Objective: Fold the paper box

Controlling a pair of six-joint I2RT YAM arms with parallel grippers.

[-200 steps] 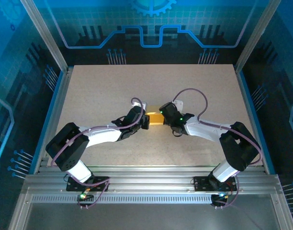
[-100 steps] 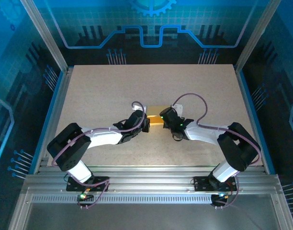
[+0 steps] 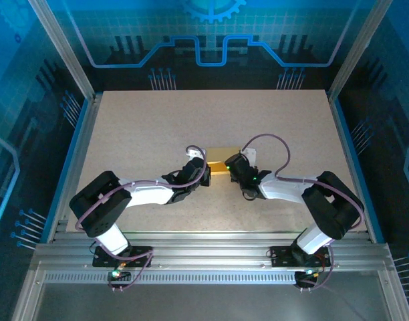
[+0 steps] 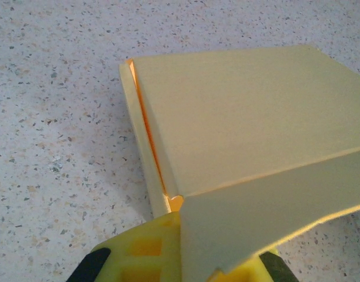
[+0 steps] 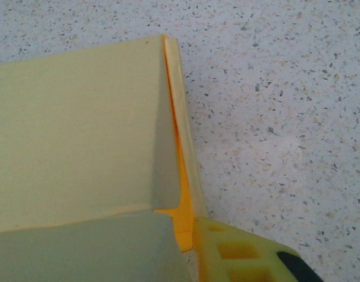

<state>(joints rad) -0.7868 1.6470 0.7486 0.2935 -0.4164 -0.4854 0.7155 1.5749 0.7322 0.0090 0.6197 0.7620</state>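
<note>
From the overhead camera I have the paper box (image 3: 218, 161) at about the middle of the speckled table (image 3: 144, 127), a small tan rectangle lying flat, with its far half paler and its near half a deeper gold. The left gripper (image 3: 205, 172) meets it from its 8 o'clock and the right gripper (image 3: 229, 168) from its 4 o'clock, so the box sits between the two.

On my left wrist camera the paper box (image 4: 245, 117) is thin, pale yellow card. A broad, smooth top panel runs away toward 1 o'clock. Along its 9 o'clock edge there is a narrow side strip, and between strip and panel a thin slit glows orange. At a sharp crease near 5 o'clock a second panel folds down, and its lower end goes in between the yellow fingers (image 4: 142, 255) of the left gripper. Those fingers are closed together on that flap, so I read this as a clamp on the box.

On my right wrist camera the box (image 5: 74, 129) covers the 9 o'clock side: a flat panel, a crease across it low down, a greyer shaded flap below, and again an orange gap beside a narrow edge strip. One yellow finger (image 5: 239, 258) sits at 5 o'clock, just beside that strip. The card hides the other finger, so I cannot tell whether the right gripper is apart or closed.
</note>
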